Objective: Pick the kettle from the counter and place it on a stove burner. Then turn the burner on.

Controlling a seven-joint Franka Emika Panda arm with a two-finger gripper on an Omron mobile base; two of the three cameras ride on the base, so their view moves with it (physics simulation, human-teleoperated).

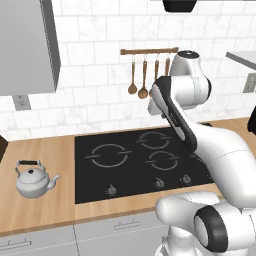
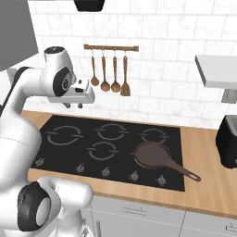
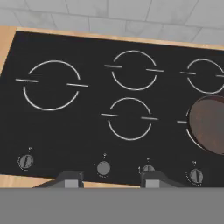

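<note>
Kettle point(image 1: 34, 180): small, squat, silvery-white, black arched handle, domed lid, short spout pointing right toward the cooktop. Upright on the counter point(image 1: 45, 150), left of the black glass, near the front edge, apart from the glass.

Counter: light brown wood grain, flat, wraps around the cooktop on all sides.

Burner point(image 1: 107, 155): widest grey ring, far left of the cooktop, crossed by short tick lines on either side. Bare, nothing on it. Also seen in hand view point(image 3: 51, 85).
</note>
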